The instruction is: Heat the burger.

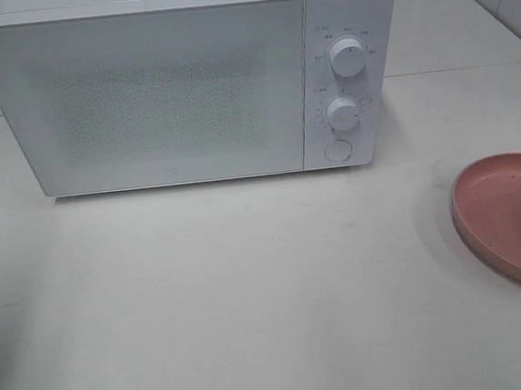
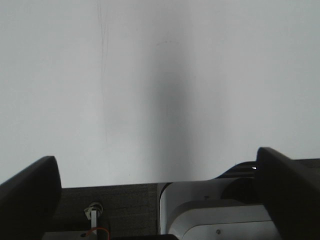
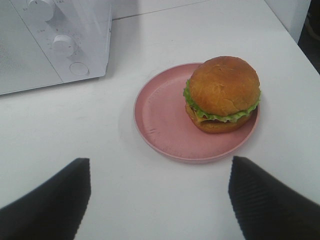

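With both hands, left (image 2: 155,200) and right (image 3: 160,200), standing wide and empty, the closed microwave (image 1: 160,94) is to one side of the burger (image 3: 222,95), which is sitting off-centre on its plate (image 3: 160,115) and risking tipping.

Item: burger (image 3: 222,94), one, whole and assembled.
Bun: glossy golden-brown, domed top uppermost.
Filling: green lettuce frill around the edge, yellow cheese and a dark patty under it (tomato not discernible).
Pose: upright, level.
Location: on the pink plate (image 3: 165,117), off-centre, towards the side away from the microwave (image 1: 160,85).
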Robot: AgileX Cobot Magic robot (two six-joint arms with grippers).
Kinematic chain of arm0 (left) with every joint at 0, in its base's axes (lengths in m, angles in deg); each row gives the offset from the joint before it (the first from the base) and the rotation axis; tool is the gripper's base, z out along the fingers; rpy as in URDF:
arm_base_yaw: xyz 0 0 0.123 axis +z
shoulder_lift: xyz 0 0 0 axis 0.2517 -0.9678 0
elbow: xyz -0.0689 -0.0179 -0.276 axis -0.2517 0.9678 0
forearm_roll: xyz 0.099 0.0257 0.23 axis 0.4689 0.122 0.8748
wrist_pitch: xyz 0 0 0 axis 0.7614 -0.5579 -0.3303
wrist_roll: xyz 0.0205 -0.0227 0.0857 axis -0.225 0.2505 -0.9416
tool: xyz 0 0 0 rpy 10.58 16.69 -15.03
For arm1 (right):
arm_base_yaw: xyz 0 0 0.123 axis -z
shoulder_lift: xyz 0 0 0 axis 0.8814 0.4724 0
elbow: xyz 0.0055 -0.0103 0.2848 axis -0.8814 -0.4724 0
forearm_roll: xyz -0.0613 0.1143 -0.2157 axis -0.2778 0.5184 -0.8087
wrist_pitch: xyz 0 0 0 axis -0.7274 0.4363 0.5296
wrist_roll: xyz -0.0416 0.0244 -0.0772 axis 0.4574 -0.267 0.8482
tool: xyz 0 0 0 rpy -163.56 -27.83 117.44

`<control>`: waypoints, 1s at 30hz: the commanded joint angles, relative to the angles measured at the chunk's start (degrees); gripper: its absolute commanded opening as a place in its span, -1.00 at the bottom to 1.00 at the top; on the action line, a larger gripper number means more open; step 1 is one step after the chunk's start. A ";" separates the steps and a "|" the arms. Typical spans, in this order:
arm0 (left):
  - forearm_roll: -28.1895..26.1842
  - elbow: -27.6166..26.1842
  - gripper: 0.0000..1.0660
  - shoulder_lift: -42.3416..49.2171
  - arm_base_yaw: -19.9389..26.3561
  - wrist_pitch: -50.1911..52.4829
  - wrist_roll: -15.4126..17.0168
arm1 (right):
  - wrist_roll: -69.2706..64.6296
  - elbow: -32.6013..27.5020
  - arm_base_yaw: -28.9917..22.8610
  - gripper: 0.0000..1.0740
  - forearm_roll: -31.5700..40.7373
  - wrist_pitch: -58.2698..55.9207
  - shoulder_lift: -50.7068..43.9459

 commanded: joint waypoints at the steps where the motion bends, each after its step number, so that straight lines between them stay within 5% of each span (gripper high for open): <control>1: 0.00 5.10 0.84 5.39 0.17 0.97 0.29 | 0.34 -0.11 0.40 0.42 -0.34 0.34 -1.60; 10: -0.17 16.10 0.84 22.63 0.17 3.90 0.52 | 0.34 -0.11 0.40 0.42 -0.34 0.34 -1.60; 30: 0.29 17.53 0.84 53.57 0.17 5.96 0.46 | 0.34 -0.11 0.40 0.42 -0.34 0.34 -1.60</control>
